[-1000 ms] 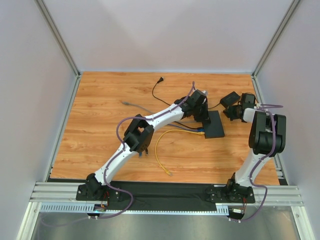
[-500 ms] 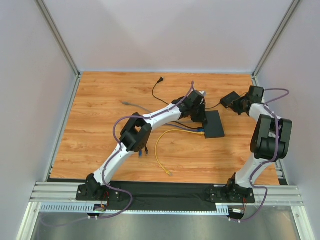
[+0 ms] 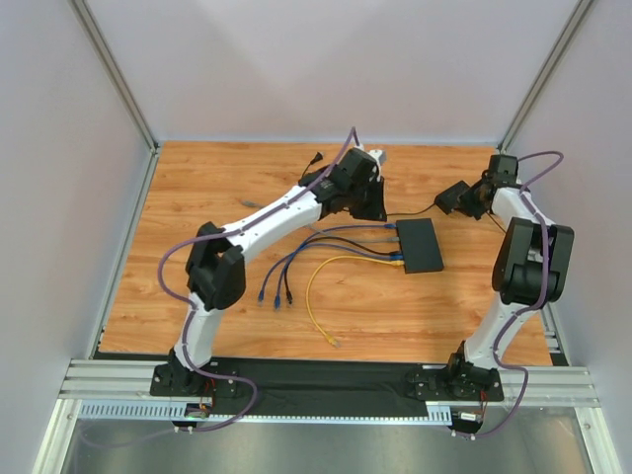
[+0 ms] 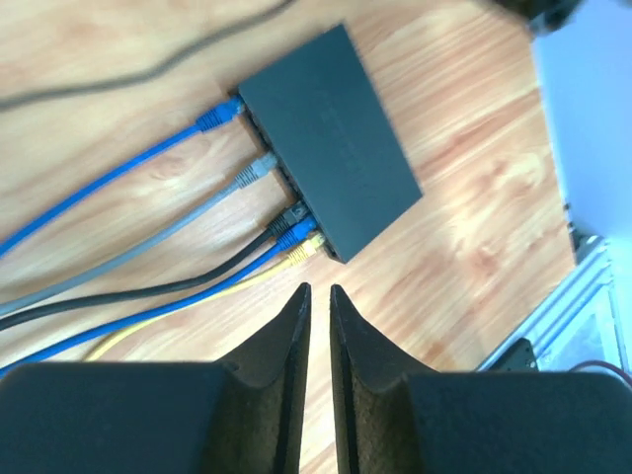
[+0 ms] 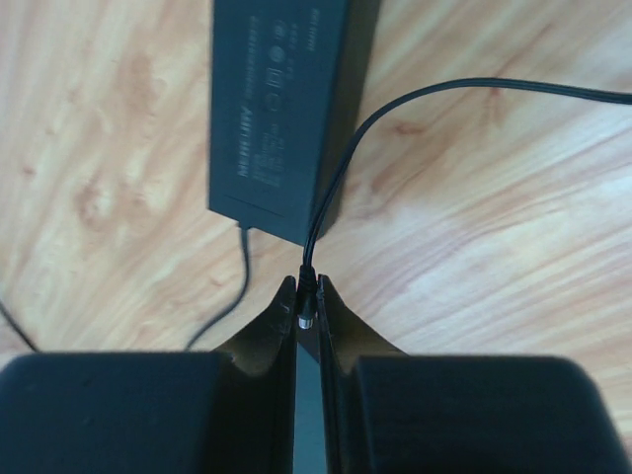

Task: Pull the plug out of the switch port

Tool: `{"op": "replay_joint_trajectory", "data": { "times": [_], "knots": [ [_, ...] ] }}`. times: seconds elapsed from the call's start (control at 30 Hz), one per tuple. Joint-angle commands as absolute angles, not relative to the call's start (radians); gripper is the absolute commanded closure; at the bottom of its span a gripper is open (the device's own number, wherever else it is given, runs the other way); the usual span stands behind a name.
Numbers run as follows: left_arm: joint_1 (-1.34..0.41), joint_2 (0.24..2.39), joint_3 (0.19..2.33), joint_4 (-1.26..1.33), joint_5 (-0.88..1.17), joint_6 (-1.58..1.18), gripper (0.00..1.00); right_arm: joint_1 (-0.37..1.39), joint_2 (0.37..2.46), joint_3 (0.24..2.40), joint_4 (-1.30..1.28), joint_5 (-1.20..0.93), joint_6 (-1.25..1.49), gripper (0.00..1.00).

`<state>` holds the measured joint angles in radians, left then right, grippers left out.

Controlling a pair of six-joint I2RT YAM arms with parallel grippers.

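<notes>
Left gripper hangs above the table, jaws slightly parted and empty. Right of centre lies the switch, with five network cables running to its left edge. At the far right, the right gripper pinches the thin cord's plug just beside the power adapter.

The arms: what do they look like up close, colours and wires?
The left arm and right arm both have white tube-like links joined by chunky black joints, on black bases. A thin purple cable loops loosely along each. The left hand and right hand are black, each with two flat fingers tapering to tips.
</notes>
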<state>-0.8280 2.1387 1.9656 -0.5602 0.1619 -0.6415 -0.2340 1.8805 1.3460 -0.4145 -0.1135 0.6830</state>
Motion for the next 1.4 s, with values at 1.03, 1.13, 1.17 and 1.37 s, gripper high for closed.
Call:
{"op": "replay_joint_trajectory", "data": {
  "times": [1.03,1.13,1.17,1.37],
  "knots": [
    [-0.798,1.649,1.508,-0.603,0.152,-0.471,0.75,-0.046,2.444,2.125,-0.592,-0.091,0.649,0.99],
    [-0.798,1.628,1.479,-0.598,0.153,-0.468,0.75,-0.04,2.389,2.033,-0.563,-0.08,0.643,0.98],
    [-0.798,1.62,1.468,-0.597,0.153,-0.466,0.75,-0.04,2.361,2.008,-0.552,-0.081,0.64,0.98],
    [-0.798,1.577,1.424,-0.594,0.175,-0.502,0.76,-0.009,2.347,1.96,-0.569,-0.094,0.615,0.95]
  ]
}}
